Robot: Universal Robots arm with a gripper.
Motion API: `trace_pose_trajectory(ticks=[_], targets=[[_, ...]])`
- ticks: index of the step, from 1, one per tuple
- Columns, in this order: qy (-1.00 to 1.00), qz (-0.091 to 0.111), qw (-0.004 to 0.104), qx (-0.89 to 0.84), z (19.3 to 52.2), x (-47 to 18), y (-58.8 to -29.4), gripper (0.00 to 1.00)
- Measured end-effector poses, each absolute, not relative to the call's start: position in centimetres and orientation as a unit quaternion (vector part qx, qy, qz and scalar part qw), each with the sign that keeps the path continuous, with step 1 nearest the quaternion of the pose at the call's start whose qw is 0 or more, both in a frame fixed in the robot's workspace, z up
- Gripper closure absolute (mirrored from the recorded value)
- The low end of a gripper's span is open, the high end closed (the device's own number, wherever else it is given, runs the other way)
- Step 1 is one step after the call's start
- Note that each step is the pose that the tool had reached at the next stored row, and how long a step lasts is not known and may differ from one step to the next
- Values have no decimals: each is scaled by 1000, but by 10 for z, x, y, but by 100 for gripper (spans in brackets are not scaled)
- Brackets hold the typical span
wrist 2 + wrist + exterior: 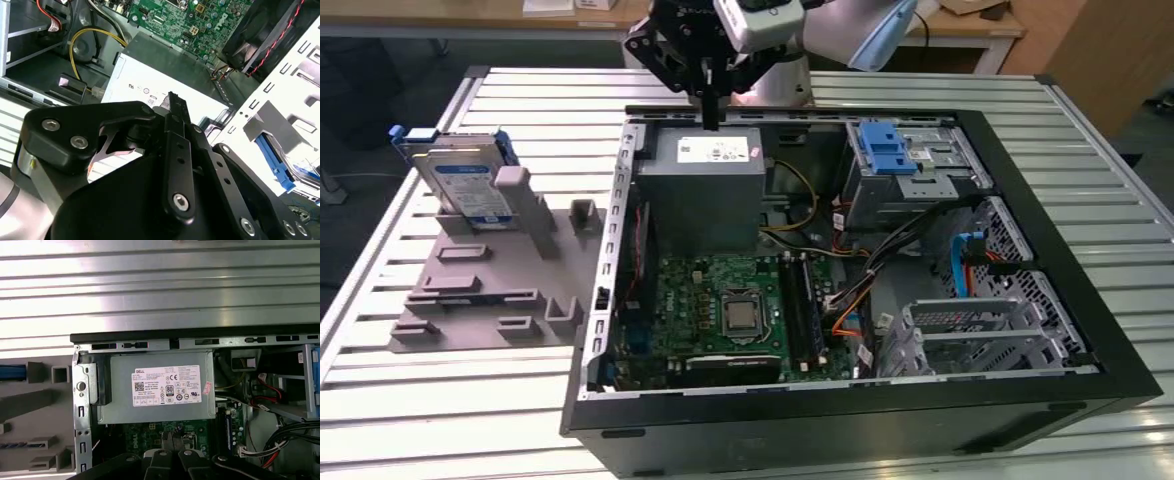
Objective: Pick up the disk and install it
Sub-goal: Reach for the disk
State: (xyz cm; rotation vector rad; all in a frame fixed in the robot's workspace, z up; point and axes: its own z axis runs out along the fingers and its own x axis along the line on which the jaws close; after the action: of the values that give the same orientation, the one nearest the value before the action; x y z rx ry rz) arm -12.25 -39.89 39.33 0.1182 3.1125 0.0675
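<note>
The disk [464,185], a silver drive with a white-and-blue label in a blue carrier, stands on edge in a grey holder [480,290] at the exterior view's left, outside the computer case. My gripper [710,118] hangs over the case's far edge, above the grey power supply [707,175], well to the right of the disk. Its black fingers are pressed together with nothing between them, as both wrist views show [172,97] [172,437]. In the first wrist view the disk's blue edge [12,372] shows beside the case wall.
The open black computer case [1067,250] lies on a slatted metal table [454,400]. Inside are a green motherboard [727,310], cables, and a metal drive cage with a blue latch [887,155] at the far right. A fan [255,35] shows in the second wrist view.
</note>
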Motion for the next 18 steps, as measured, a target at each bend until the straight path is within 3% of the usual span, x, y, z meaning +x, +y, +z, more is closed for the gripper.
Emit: trace_pose_trajectory(ticks=[18], targets=[[999, 22, 13, 38, 393, -154, -384, 89]])
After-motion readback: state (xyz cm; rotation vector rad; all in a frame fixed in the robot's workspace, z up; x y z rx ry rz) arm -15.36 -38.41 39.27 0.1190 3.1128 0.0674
